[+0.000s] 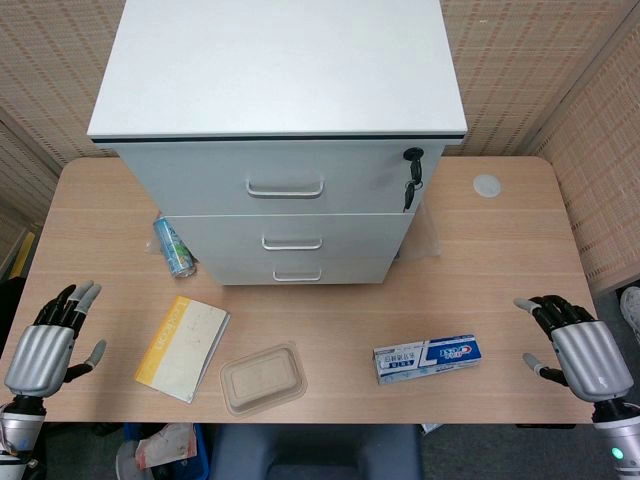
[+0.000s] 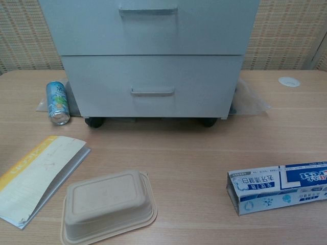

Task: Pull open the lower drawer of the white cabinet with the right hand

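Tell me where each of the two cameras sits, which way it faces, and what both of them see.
Head view: high up, angled steeply down on the table and white cabinet; the left hand and right hand show at the near corners, both open.
Chest view: lower, but well above the table, facing the cabinet's front and lower drawer; no part of the robot shows.
Shared: cabinet, can, booklet, tray, toothpaste box.
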Robot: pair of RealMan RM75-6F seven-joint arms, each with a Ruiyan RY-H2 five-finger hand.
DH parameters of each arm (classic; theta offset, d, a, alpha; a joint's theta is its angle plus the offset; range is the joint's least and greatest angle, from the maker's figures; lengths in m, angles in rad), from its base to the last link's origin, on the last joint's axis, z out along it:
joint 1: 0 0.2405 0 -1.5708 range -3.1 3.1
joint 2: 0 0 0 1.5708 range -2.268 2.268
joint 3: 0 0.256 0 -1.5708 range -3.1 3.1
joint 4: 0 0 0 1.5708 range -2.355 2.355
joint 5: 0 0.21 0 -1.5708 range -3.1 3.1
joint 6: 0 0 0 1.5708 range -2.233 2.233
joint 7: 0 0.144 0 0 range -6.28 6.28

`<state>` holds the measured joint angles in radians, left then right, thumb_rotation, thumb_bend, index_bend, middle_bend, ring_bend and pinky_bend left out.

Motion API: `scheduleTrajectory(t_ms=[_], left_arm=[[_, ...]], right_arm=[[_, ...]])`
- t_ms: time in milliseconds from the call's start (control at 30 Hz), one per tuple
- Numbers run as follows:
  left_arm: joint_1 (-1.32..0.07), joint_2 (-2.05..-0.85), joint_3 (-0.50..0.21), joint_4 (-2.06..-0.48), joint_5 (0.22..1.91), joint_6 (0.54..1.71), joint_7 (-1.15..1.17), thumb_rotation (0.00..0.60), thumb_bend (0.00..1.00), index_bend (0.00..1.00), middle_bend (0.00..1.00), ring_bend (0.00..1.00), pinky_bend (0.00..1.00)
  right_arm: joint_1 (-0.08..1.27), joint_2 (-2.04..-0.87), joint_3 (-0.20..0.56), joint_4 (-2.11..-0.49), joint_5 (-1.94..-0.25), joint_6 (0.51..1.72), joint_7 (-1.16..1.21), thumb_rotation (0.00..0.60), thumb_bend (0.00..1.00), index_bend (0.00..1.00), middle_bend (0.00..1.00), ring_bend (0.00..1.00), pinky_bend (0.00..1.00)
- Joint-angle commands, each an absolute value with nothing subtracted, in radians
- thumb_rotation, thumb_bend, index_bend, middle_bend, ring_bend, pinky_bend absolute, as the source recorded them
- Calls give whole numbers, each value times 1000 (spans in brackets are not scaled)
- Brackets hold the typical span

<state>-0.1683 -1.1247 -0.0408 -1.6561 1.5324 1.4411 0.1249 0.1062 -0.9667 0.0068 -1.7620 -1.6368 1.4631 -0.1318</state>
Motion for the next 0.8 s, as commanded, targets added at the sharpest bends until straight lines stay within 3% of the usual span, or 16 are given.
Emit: scheduleTrajectory(t_ms=[33, 400, 500, 667, 800], left_arm=[[-168, -1124, -39, -1656, 1532, 1439, 125, 600, 353, 49, 77, 62, 162], [-160, -1116, -38, -1657, 1529, 1450, 118, 600, 353, 49, 76, 62, 162], [-158, -1114, -39, -1656, 1528, 1454, 114, 600, 352, 49, 76, 62, 162], [-154, -1112, -35, -1659, 1539, 1463, 106, 600, 353, 49, 76, 62, 162], [-151, -1114, -32, -1657, 1541, 1465, 104, 600, 353, 49, 76, 62, 162]], right_arm=[[109, -967, 8, -1763, -1639, 1462, -132, 600, 136, 217, 284, 202, 351], [145, -968, 14, -1785, -1674, 1427, -155, 600, 143, 217, 323, 266, 351], [166, -967, 18, -1802, -1685, 1402, -177, 600, 143, 217, 368, 338, 359], [229, -963, 30, -1846, -1676, 1300, -234, 600, 152, 217, 571, 587, 586], [291, -977, 51, -1891, -1649, 1208, -298, 600, 200, 204, 711, 708, 673]])
